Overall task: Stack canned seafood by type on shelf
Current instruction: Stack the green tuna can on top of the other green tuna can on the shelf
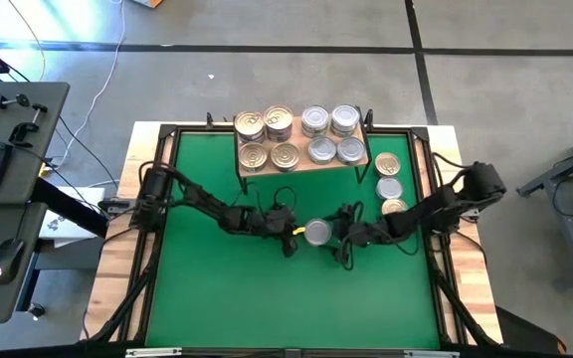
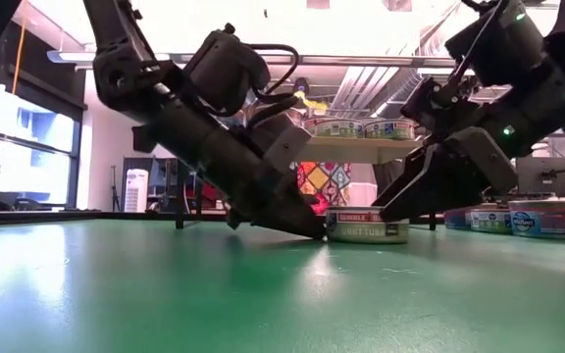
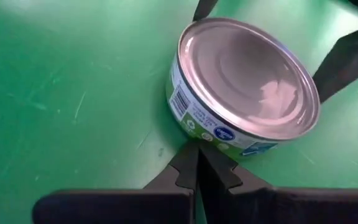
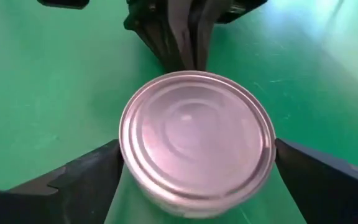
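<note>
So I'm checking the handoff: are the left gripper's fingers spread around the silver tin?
No: the left gripper is shut, fingertips against the silver tin's side.

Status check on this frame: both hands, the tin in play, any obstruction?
Left hand shut, tips against round silver-lidded tin. Right hand open, straddling that tin on the green table. Light-wood shelf path unobstructed.

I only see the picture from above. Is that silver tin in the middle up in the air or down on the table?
Observer: Down. The low view shows the tin sitting flat on the green table.
Operator: Is the right gripper squeezing it?
Observer: No. Its wrist view shows the right gripper open, a finger on each side.
Operator: And the left one?
Observer: The left gripper is shut, its tips at the tin's side.
</note>
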